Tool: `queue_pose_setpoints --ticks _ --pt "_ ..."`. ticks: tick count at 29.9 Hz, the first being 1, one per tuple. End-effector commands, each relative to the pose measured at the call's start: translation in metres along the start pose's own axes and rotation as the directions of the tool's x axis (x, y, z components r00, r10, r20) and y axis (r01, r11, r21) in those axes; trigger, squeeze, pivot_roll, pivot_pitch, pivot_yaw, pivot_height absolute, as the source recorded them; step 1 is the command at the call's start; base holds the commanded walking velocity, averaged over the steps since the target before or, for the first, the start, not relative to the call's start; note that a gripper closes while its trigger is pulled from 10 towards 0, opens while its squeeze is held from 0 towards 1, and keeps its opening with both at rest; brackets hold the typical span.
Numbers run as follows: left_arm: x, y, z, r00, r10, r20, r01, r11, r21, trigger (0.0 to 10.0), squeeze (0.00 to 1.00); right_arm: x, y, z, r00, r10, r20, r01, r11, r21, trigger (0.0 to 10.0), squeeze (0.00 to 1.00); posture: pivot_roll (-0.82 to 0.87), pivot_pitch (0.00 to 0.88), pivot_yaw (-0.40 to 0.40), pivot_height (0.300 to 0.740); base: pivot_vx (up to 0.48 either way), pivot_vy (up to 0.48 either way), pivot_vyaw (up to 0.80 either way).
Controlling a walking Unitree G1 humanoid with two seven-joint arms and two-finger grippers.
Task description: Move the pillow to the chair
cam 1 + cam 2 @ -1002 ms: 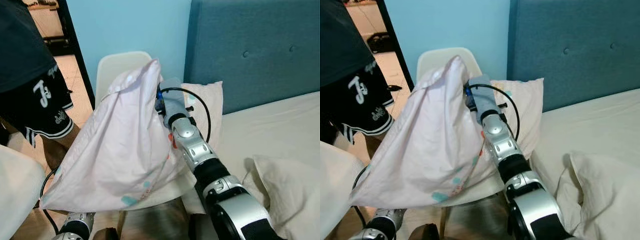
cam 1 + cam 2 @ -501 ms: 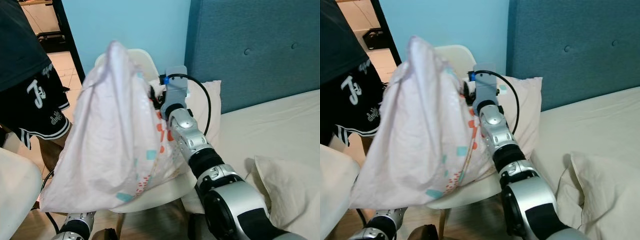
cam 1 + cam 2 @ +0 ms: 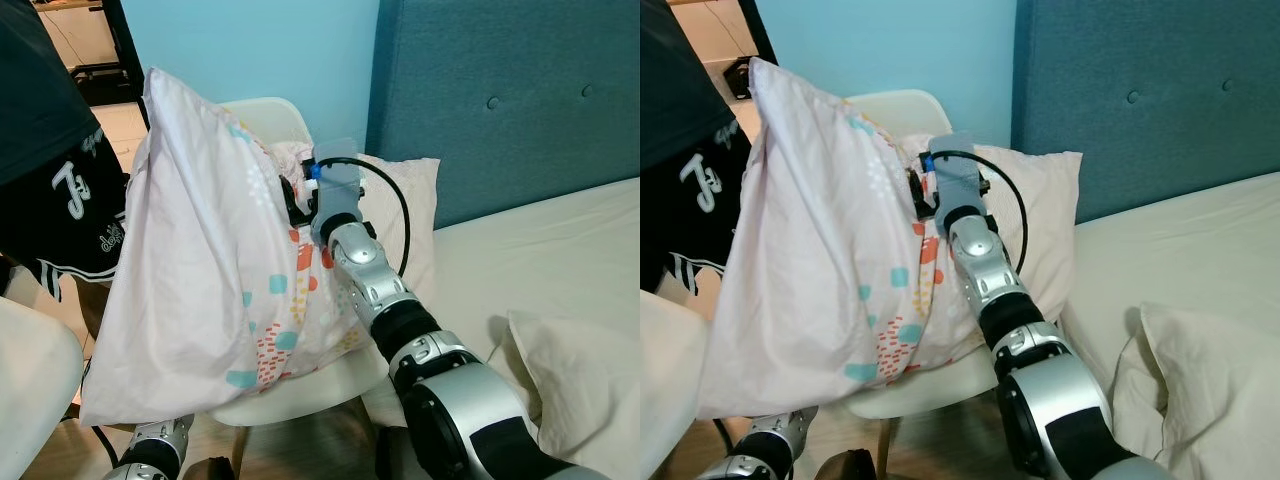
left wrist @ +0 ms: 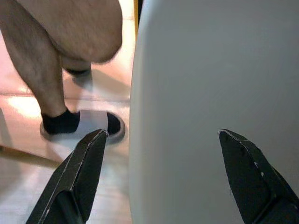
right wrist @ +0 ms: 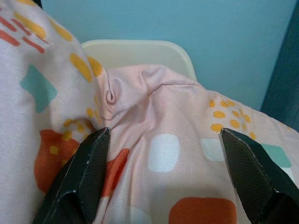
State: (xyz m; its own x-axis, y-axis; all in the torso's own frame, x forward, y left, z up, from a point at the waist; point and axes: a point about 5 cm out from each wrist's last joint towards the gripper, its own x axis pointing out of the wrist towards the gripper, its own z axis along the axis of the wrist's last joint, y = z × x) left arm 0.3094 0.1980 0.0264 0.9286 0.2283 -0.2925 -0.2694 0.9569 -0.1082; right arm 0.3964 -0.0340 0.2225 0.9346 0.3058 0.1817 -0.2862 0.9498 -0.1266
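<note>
Left eye view: patterned pillow [image 3: 200, 250] has opened out further since a second ago, now resting on the white chair [image 3: 290, 385], right gripper [image 5: 163, 172] spread wide against its fabric, left gripper [image 4: 161, 179] open, empty, low — placement looks nearly done.

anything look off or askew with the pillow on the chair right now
Yes. The patterned pillow lies broadside across the white chair with its left part still folded, leaning left, its lower corner hanging past the seat edge. The right gripper is open against it.
</note>
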Motion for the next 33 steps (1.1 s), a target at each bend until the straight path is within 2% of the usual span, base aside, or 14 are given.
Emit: queue_pose_setpoints --ticks 1,4,7,11,15,19,21,22,24,26,27,31,33 --pt "-0.002 0.000 -0.010 0.998 0.002 -0.063 -0.001 1.000 0.013 10.0 0.00 -0.003 -0.001 -0.005 1.000 0.002 0.000 -0.002 1.000 0.004 10.0 0.00 -0.11 0.014 0.030 0.545 0.000 0.000 0.00" --pt "-0.008 0.012 -0.028 0.988 0.051 -0.149 -0.049 0.999 0.011 10.0 0.00 -0.005 0.000 -0.006 1.000 0.016 0.011 -0.015 1.000 -0.021 10.0 0.00 -0.11 0.015 0.034 0.545 0.000 0.000 0.00" --pt "-0.015 0.032 -0.039 0.972 0.131 -0.194 -0.135 0.991 -0.009 10.0 0.00 -0.008 0.001 -0.005 0.999 0.030 0.036 -0.031 0.999 0.020 10.0 0.00 -0.12 0.019 0.036 0.545 0.000 0.000 0.00" --pt "-0.017 0.040 -0.040 0.967 0.166 -0.194 -0.169 0.986 0.001 10.0 0.00 -0.009 0.000 -0.004 0.999 0.029 0.046 -0.031 0.999 0.043 10.0 0.00 -0.11 0.022 0.035 0.545 0.000 0.000 0.00" --pt "-0.016 0.060 -0.031 0.957 0.245 -0.158 -0.247 0.969 0.011 10.0 0.00 -0.012 -0.002 -0.004 0.997 0.041 0.065 -0.047 0.994 0.099 10.0 0.00 -0.11 0.024 0.036 0.545 0.000 0.000 0.00" --pt "-0.013 0.068 -0.023 0.958 0.256 -0.130 -0.257 0.966 0.012 10.0 0.00 -0.015 -0.004 -0.004 0.995 0.044 0.085 -0.055 0.991 0.124 10.0 0.00 -0.11 0.024 0.039 0.545 0.000 0.000 0.00" --pt "-0.010 0.069 -0.019 0.964 0.232 -0.129 -0.223 0.972 0.077 10.0 0.00 -0.015 -0.009 -0.007 0.998 0.034 0.060 -0.043 0.986 0.162 10.0 0.00 -0.11 0.024 0.041 0.545 0.000 0.000 0.00" --pt "-0.011 0.069 -0.024 0.960 0.220 -0.171 -0.199 0.971 0.132 10.0 0.00 -0.015 -0.011 -0.010 0.999 0.033 0.039 -0.039 0.987 0.156 10.0 0.00 -0.11 0.024 0.043 0.545 0.000 0.000 0.00" --pt "-0.014 0.068 -0.035 0.946 0.207 -0.249 -0.163 0.969 0.186 10.0 0.00 -0.016 -0.014 -0.014 0.999 0.032 0.010 -0.033 0.990 0.134 10.0 0.00 -0.11 0.024 0.044 0.545 0.000 0.000 0.00" --pt "-0.024 0.068 -0.054 0.912 0.201 -0.358 -0.145 0.973 0.178 10.0 0.00 -0.017 -0.014 -0.019 0.999 0.037 -0.016 -0.034 0.989 0.142 10.0 0.00 -0.11 0.025 0.045 0.545 0.000 0.000 0.00" --pt "-0.024 0.068 -0.054 0.912 0.201 -0.358 -0.145 0.973 0.178 10.0 0.00 -0.017 -0.014 -0.019 0.999 0.037 -0.016 -0.034 0.989 0.142 10.0 0.00 -0.11 0.025 0.045 0.545 0.000 0.000 0.00" --pt "-0.045 0.071 -0.086 0.844 0.195 -0.499 -0.144 0.980 0.139 10.0 0.00 -0.020 -0.006 -0.020 0.992 0.124 -0.007 -0.119 0.970 0.214 10.0 0.00 -0.11 0.028 0.048 0.545 0.000 0.000 0.00" --pt "-0.048 0.072 -0.091 0.833 0.196 -0.517 -0.149 0.980 0.132 10.0 0.00 -0.021 -0.004 -0.019 0.990 0.144 0.002 -0.140 0.964 0.224 10.0 0.00 -0.11 0.028 0.048 0.545 0.000 0.000 0.00"
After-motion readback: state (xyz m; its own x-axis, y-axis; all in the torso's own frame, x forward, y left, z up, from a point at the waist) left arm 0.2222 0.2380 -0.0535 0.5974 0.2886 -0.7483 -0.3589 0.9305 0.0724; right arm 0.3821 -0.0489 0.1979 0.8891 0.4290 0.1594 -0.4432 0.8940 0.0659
